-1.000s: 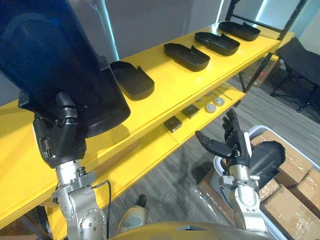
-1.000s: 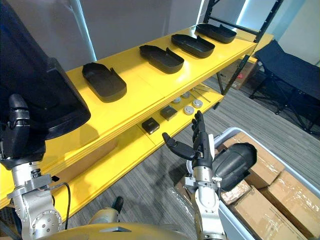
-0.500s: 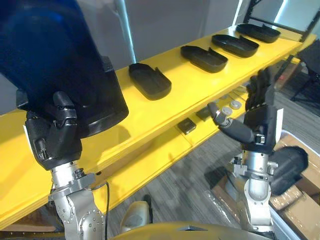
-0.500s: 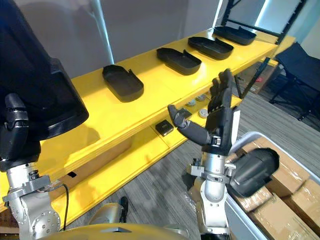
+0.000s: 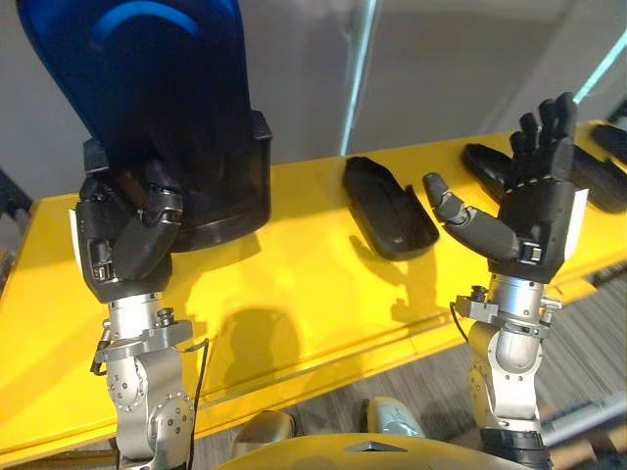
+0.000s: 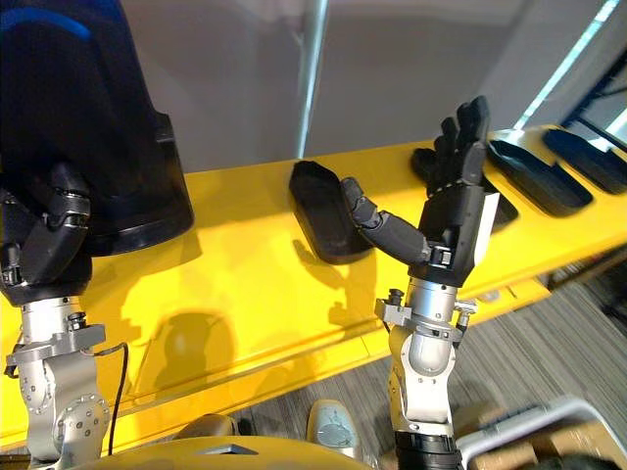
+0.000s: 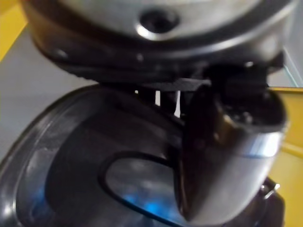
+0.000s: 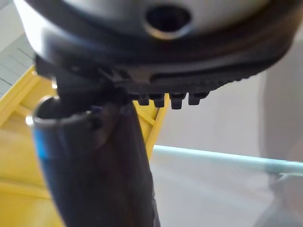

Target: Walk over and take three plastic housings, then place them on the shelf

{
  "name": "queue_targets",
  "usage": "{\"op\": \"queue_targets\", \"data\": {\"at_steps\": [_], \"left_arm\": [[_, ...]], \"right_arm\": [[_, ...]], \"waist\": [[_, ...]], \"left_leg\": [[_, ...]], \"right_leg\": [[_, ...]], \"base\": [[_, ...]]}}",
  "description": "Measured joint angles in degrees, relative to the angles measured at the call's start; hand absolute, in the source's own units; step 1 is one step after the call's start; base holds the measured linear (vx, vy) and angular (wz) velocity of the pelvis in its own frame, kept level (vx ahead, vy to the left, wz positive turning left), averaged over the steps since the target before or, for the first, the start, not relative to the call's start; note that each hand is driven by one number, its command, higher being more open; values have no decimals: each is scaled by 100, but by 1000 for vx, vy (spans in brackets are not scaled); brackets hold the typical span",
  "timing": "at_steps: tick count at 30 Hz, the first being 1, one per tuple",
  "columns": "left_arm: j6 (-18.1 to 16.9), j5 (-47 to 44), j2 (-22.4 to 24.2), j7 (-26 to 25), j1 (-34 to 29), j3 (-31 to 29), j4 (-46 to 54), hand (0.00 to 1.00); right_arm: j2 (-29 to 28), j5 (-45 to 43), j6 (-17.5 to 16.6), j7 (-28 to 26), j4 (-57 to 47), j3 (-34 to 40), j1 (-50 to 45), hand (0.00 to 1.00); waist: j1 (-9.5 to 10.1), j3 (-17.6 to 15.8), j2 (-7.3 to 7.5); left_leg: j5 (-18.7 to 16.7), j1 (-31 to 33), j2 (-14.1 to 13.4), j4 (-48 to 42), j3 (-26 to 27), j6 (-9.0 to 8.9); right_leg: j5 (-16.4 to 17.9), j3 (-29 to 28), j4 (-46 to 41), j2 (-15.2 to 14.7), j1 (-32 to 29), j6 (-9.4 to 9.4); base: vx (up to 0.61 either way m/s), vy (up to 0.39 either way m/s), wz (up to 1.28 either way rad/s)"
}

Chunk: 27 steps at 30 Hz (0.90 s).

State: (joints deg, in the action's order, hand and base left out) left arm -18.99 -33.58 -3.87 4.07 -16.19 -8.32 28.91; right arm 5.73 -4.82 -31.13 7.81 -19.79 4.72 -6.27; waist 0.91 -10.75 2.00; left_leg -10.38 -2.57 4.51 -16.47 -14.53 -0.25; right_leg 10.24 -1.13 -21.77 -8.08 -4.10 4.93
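The left hand (image 5: pixel 122 245), fingers clenched on an upright plastic housing (image 5: pixel 167 108) over the yellow shelf (image 5: pixel 294 294), should lay it flat on bare board, clear of the laid housing (image 5: pixel 387 206) at three o'clock, while the right hand (image 5: pixel 534 211) is raised with fingers spread and empty.

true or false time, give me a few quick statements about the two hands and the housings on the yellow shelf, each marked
1. The left hand is curled round a large dark housing. True.
2. The right hand grips a housing. False: its fingers are straight and it holds nothing.
3. A shelved housing lies on the yellow shelf. True.
4. The large dark housing lies flat on the shelf. False: it stands upright in the left hand.
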Motion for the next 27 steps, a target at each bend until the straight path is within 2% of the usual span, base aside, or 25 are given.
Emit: {"op": "queue_targets", "data": {"at_steps": [1, 2, 3, 6, 8, 9, 13, 17, 20, 21, 22, 27], "left_arm": [[40, 0, -5, -1, -22, 1, 21, 0], [75, 0, -59, -11, -82, -2, 45, 0], [161, 7, 77, -11, -195, 52, -1, 0], [598, 70, 106, 79, -365, 243, -43, 0], [699, 69, 108, 159, -355, 282, -98, 0], [723, 69, 107, 241, -336, 296, -170, 0], [915, 52, 89, 247, -322, 272, -214, 0], [1775, 53, 19, 294, -327, 143, -275, 0], [2300, 52, -113, 265, -381, 12, -514, 0], [2378, 52, -120, 248, -409, -8, -563, 0], [2621, 54, -114, 232, -494, -91, -672, 0], [2925, 90, -112, 226, -631, -191, -759, 0]], "right_arm": [[57, 10, 31, -21, -134, -25, 14, 100], [152, 9, 60, -96, -329, -84, 71, 100], [343, -11, 84, -158, -338, -71, 191, 100], [561, -55, 253, -252, -260, 262, 216, 100], [571, -62, 321, -252, -220, 525, 123, 100], [569, -62, 332, -241, -211, 760, -46, 100], [562, -52, 351, -240, -224, 1114, -250, 100], [512, -55, 487, -234, -322, 1208, -420, 100], [288, -62, 587, -242, -373, 1226, -566, 100], [235, -64, 591, -242, -374, 1228, -597, 100], [134, -59, 622, -243, -378, 1239, -702, 100], [43, -48, 737, -233, -388, 1263, -797, 100]], "waist": [[86, 29, 44], [221, 125, 199], [188, 183, -2], [-12, 306, -198], [-109, 322, -227], [-151, 326, -250], [-185, 330, -232], [-242, 338, -225], [-257, 339, -219], [-265, 340, -216], [-270, 344, -209], [-271, 346, -209]], "left_leg": [[-98, 7, 0, -30, 43, -42], [-320, 69, -14, -190, 252, -131], [-526, 210, -290, -550, 349, -261], [-478, 399, -694, -586, 1007, -405], [-356, 375, -764, -398, 1318, -385], [-243, 263, -776, -128, 1522, -320], [29, -55, -668, 434, 1556, -286], [210, -251, -583, 813, 1577, -240], [290, -314, -565, 970, 1611, -219], [303, -315, -560, 985, 1617, -215], [334, -309, -533, 1032, 1640, -203], [387, -289, -498, 1083, 1703, -183]], "right_leg": [[-37, 65, 143, -36, 84, -1], [-321, 245, 501, -150, 351, -12], [-387, 500, 715, 37, 519, 115], [-370, 857, 999, 231, 708, 19], [-375, 993, 1120, 216, 810, 6], [-387, 1077, 1203, 192, 906, -13], [-418, 1078, 1317, 102, 1039, -59], [-425, 1145, 1391, 18, 1148, -49], [-436, 1144, 1403, -4, 1144, -48], [-439, 1144, 1413, -9, 1142, -47], [-448, 1140, 1475, -33, 1143, -38], [-464, 1143, 1514, -81, 1143, -12]], "base": [[224, -265, 5], [250, -335, -8], [228, -333, 9], [205, -266, 49], [115, -103, 41], [119, -65, 32], [94, -5, 18], [25, 13, 10], [-23, 10, 0], [-52, 13, -4], [-48, 11, -5], [-65, 11, 1]]}}
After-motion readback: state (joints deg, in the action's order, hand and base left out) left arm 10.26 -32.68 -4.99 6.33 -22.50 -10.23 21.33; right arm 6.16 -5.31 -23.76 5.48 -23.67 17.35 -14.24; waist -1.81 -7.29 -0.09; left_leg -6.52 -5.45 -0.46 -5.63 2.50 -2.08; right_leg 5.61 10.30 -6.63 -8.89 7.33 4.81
